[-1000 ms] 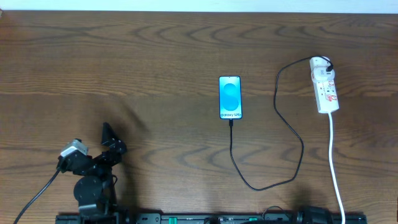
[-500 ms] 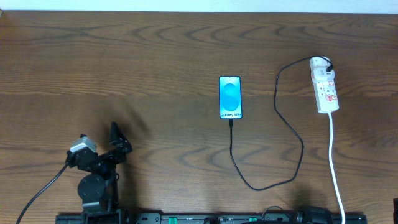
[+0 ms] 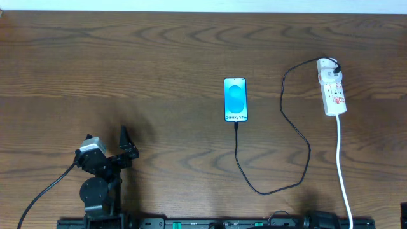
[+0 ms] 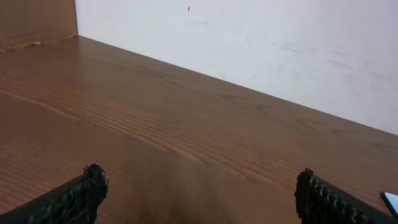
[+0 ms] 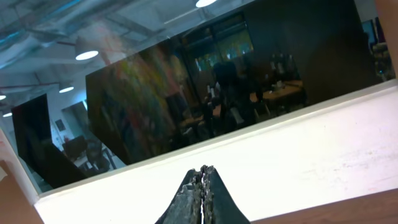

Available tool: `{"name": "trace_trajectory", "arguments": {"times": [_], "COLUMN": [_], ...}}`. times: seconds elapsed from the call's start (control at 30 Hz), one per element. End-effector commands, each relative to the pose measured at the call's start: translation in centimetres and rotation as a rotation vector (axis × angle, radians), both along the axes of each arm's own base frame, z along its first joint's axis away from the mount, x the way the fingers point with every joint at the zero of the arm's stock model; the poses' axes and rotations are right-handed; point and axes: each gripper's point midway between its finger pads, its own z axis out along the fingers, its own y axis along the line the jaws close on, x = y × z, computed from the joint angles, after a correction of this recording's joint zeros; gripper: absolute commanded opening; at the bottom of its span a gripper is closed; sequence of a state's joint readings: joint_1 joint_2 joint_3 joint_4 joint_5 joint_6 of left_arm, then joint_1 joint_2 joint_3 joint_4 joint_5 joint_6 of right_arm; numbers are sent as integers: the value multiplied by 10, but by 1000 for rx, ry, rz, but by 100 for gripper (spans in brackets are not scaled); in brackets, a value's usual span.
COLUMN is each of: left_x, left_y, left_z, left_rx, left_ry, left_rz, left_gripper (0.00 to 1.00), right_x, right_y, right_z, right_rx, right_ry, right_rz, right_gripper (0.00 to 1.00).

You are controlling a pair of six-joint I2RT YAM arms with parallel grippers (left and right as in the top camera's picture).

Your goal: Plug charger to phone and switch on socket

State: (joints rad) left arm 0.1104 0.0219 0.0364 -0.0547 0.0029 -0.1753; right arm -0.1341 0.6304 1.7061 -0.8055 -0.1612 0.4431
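Observation:
The phone lies flat mid-table with its screen lit blue; one corner shows at the right edge of the left wrist view. The black charger cable runs from the phone's near edge, loops right, and ends at a black plug in the far end of the white socket strip. The cable's tip touches the phone's near edge. My left gripper is open and empty at the front left, far from the phone; its fingers are spread wide in the left wrist view. My right gripper is shut and empty and faces a wall.
The strip's white cord runs to the table's front edge at the right. A white wall bounds the table's far side. A black rail lies along the front edge.
My left arm has swung to the right and its gripper has moved right with it. The phone, cable and socket strip have not moved.

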Motion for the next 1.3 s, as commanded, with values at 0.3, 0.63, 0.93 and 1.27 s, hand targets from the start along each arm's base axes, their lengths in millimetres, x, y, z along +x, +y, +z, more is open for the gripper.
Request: {"name": "trace_trajectory", "arguments": {"times": [0.3, 0.63, 0.93, 1.27], "left_x": [0, 0, 0, 0], "left_y": [-1, -1, -1, -1], "left_z": [-15, -15, -15, -15], "left_rx": [16, 17, 16, 16], "left_ry": [31, 30, 32, 32], "left_rz": [-11, -11, -11, -11], "left_gripper": [98, 98, 98, 98], "right_x": [-2, -2, -2, -2], "right_y": [2, 2, 5, 6], "right_z": [-2, -2, -2, -2], "right_rx": [-12, -11, -9, -11], "right_ry": [2, 4, 5, 5], "right_rz": [9, 9, 28, 35], "right_gripper": [2, 2, 3, 2]}}
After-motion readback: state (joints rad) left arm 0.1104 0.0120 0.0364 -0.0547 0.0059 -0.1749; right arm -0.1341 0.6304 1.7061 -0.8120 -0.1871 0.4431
